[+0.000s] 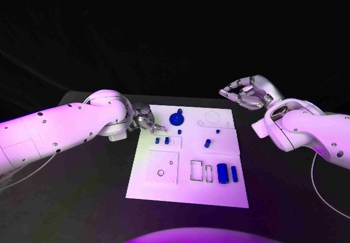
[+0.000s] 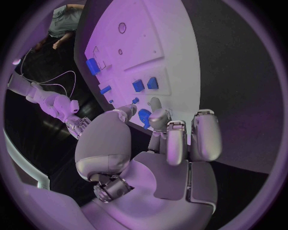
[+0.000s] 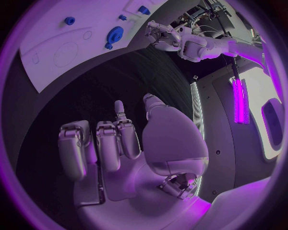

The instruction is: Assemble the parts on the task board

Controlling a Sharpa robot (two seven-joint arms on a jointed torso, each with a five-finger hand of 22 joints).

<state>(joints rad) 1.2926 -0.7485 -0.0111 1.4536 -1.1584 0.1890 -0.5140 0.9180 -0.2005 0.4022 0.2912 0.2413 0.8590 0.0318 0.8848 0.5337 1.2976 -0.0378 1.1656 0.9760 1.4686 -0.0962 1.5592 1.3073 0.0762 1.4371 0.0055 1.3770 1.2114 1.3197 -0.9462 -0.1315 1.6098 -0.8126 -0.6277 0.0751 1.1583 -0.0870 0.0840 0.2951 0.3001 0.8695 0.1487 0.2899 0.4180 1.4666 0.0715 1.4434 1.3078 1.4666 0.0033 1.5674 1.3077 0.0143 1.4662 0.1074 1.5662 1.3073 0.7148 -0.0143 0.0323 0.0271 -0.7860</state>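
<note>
A: Which step? The left hand, fingers curled and empty, hovered at the white rectangular task board beside the blue toothed gear.

B: Probably reaching; grasping it seemed next. The right hand, curled, empty, hung beyond the board.

Right hand: palm toward the camera, fingers curled inward with nothing between them, thumb standing up beside them. It is held over the dark surface, well apart from the task board.

Task board: white plate. A blue gear-shaped part sits on it near the edge facing the hand, with a small blue piece just beside it. A blue round part lies further in. Two more small blue parts lie toward the left hand. Faint circular outlines mark the plate.

Left hand: at the board's edge, fingers bent down over it; they neither touch nor hold a part.
</note>
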